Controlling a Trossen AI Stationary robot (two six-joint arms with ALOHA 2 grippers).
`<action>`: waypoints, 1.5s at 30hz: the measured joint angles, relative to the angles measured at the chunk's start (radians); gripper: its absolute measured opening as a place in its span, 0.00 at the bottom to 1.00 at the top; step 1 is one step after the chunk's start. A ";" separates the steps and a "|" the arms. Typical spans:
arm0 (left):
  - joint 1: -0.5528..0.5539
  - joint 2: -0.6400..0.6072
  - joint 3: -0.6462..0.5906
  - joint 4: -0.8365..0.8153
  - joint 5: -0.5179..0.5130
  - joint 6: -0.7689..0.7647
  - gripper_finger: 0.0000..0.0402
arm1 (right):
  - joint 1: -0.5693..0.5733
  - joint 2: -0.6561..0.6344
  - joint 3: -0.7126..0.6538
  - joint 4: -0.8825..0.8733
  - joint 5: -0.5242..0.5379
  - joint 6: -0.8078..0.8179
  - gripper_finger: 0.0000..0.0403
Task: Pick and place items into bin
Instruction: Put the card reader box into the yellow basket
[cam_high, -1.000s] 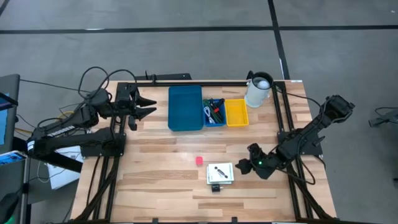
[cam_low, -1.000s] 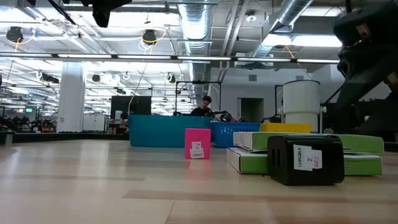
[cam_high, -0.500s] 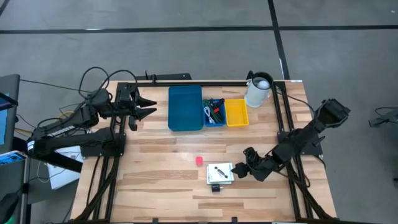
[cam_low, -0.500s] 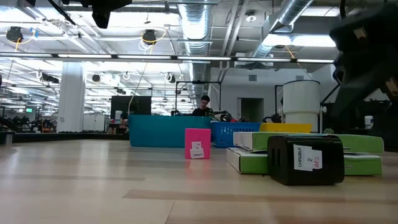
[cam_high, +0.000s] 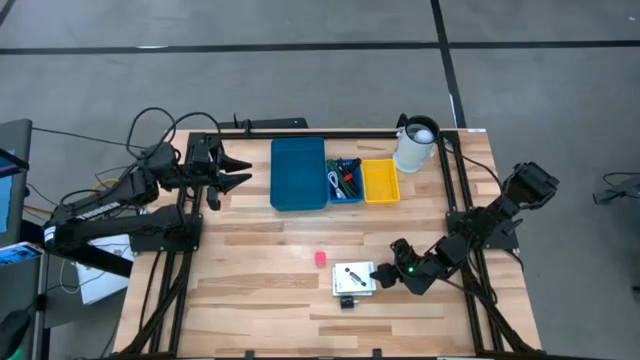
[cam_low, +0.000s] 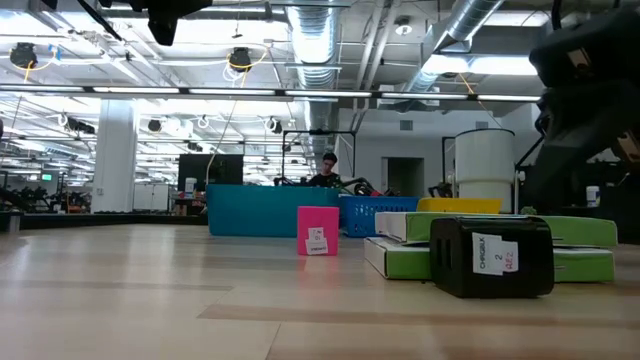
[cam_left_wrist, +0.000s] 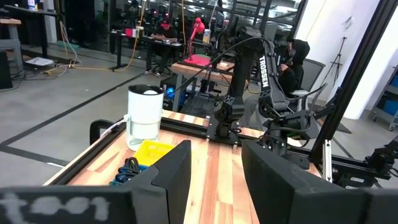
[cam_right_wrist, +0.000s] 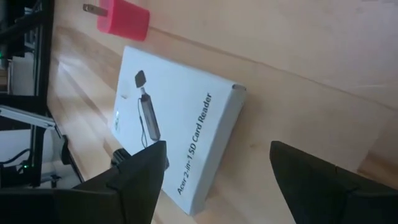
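Observation:
A white card-reader box lies flat on another box, printed side up, also in the right wrist view. Left of it stands a small pink-red piece. A tiny black block sits by the box's near edge. My right gripper is open and slants down just right of the box, touching nothing. My left gripper is open and hangs level at the far left, away from the items.
Along the far edge stand a large blue bin, a small blue basket holding cables, a yellow bin and a white jug. Bare wood lies between these and the box.
My right gripper has gone toward the table's left edge and a little down, nearing the white box's right side. It has stayed open.

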 joint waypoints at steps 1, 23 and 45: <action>0.000 0.000 0.000 0.000 0.000 0.000 0.32 | -0.001 0.000 0.000 0.002 0.002 -0.001 0.70; 0.000 0.000 0.000 -0.017 0.001 0.006 0.32 | -0.020 0.115 -0.021 0.221 0.002 -0.037 0.70; 0.000 0.000 0.000 -0.021 0.000 0.015 0.32 | -0.020 0.117 -0.024 0.229 -0.013 -0.055 0.59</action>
